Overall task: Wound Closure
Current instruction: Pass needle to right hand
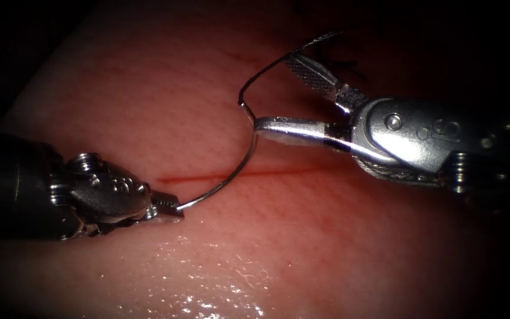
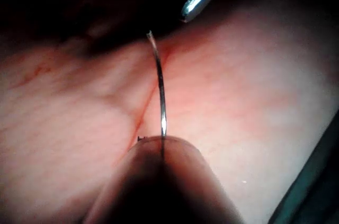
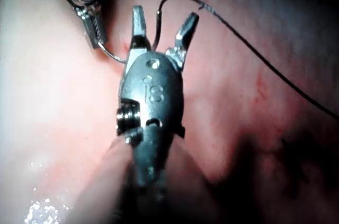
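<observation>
1. Pale pink tissue fills the bench scene, its surface wet and glinting toward 6 o'clock, with the thin red cut running roughly 9-to-3 across the middle of the endoscope view.

2. My left tool comes in from 8 o'clock, jaws pressed together on one end of the curved needle, just below the cut's left end.

3. From that grip the needle's long axis sweeps up toward 1 o'clock, crosses above the cut and bends back at its far end; it rides clear of the tissue, as far as I can judge, with no part buried.

4. My right tool enters from 3 o'clock with jaws spread wide, holding nothing. The lower jaw lies just beside the needle's upper arc; the upper jaw sits near the swaged end, where the dark thread leaves toward 1 o'clock.

5. In the right wrist view the needle's upper part stands between my two spread fingertips, and the thread trails off over the tissue.

6. So the right tool is the nearer one to the free half of the needle, which lies at 9 o'clock from its wrist.

7. Open room: bare tissue lies below the cut; the tissue's edge falls into shadow at 10 and 12 o'clock.
</observation>
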Available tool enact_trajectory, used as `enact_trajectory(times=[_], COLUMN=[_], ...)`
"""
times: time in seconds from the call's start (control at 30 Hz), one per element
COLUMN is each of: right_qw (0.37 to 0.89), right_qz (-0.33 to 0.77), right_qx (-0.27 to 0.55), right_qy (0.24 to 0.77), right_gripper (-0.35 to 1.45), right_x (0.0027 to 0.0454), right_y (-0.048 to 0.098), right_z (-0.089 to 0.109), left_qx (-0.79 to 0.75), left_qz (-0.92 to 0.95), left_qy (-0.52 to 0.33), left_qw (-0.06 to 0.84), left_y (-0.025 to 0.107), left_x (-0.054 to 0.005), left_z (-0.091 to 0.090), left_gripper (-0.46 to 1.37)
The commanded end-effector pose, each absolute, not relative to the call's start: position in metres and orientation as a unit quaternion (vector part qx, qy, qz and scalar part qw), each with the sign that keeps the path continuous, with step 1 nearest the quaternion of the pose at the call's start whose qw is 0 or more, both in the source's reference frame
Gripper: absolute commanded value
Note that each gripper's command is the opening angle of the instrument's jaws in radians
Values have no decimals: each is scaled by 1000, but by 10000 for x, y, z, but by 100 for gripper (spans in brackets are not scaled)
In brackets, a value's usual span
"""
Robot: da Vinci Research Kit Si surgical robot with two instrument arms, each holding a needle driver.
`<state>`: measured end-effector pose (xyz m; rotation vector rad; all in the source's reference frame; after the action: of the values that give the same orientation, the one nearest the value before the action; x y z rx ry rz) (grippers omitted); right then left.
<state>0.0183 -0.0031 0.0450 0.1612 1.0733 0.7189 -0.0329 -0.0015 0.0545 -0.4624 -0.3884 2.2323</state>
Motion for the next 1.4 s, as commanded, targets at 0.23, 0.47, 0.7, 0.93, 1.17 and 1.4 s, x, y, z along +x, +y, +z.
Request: enact_trajectory(times=[0.23, 0.47, 0.7, 0.93, 1.17, 1.4], right_qw=[775, 799, 793, 747, 723, 705], right_qz=[436, 461, 496, 551, 568, 577], right_qx=[114, 104, 78, 53, 57, 59], right_qy=[444, 371, 345, 367, 390, 408], right_gripper=[124, 119, 115, 109, 108, 106], right_x=[184, 187, 189, 189, 191, 196], right_y=[-40, -49, -47, -41, -39, -37], right_z=[451, 448, 448, 451, 447, 443], left_qx=[-179, -162, -148, -140, -144, -147], left_qz=[882, 875, 865, 857, 843, 836], left_qy=[-138, -106, -100, -102, -117, -124], left_qw=[414, 444, 468, 484, 504, 514], left_y=[-12, -6, -8, -10, -12, -13], left_x=[-330, -332, -336, -342, -348, -354], left_z=[537, 530, 522, 511, 501, 497], left_gripper=[-35, -35, -35, -35, -35, -35])
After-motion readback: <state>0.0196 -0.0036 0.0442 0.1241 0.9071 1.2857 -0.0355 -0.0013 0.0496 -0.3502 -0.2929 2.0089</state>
